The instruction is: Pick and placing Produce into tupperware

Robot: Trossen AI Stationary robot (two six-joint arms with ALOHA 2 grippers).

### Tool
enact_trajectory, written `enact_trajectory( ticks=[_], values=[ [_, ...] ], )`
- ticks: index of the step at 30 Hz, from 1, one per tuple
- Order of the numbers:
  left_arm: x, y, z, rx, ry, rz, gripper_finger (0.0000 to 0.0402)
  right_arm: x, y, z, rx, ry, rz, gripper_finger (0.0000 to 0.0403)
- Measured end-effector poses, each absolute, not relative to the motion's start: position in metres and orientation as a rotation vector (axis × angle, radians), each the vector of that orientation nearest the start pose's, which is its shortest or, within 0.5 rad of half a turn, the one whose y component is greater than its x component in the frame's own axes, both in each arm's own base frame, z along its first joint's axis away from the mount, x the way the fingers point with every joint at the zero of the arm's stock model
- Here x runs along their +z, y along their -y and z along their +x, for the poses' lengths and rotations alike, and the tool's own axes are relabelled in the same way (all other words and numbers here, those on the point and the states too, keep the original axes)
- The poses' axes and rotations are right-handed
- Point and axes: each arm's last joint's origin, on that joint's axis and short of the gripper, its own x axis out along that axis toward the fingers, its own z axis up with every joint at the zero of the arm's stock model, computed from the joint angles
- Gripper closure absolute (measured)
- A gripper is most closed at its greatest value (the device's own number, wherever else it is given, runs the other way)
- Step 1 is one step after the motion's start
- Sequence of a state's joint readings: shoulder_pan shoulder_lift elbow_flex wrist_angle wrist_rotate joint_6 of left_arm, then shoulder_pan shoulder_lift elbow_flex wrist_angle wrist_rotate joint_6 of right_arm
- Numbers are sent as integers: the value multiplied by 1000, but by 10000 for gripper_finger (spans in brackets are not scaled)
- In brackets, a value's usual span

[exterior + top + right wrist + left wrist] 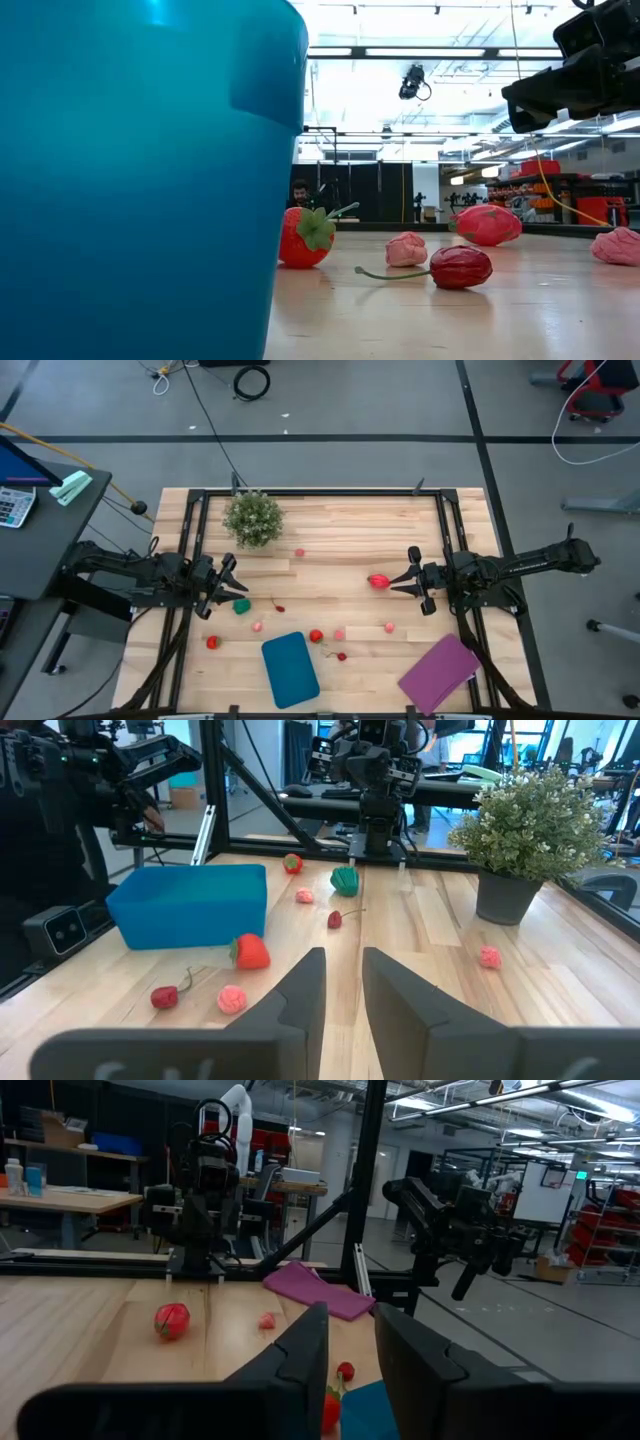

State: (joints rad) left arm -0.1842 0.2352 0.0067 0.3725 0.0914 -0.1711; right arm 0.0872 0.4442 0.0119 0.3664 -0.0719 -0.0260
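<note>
The left tool (232, 586) and right tool (404, 581) hover open at mid-frame, holding nothing. The tupperware (290, 668) sits lower centre, produce (316, 636) scattered around it on the desk (340, 530).

The teal tupperware (290, 668) lies open and empty near the front edge of the worktop. Loose produce is scattered around it: a strawberry (316, 636) just beside its far corner, a cherry (342, 656) close by, a green piece (242, 606) further left.

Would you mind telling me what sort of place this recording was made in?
Most likely a robotics lab or workshop: a framed wooden table on a taped concrete floor, another robot arm by a workbench behind, and ceiling strip lights.
</note>
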Motion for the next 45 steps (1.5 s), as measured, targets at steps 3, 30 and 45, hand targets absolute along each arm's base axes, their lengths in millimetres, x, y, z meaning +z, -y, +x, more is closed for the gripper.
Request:
enact_trajectory(
  ticks=[3,30,45],
  values=[
    [182,23,109,-287,120,-176,313,162,-13,125,159,-63,-26,325],
    [182,23,109,-287,120,-176,314,162,-13,125,160,-64,-26,325],
    [182,23,109,-287,120,-176,317,162,-13,125,160,-64,-26,325]
  ],
)
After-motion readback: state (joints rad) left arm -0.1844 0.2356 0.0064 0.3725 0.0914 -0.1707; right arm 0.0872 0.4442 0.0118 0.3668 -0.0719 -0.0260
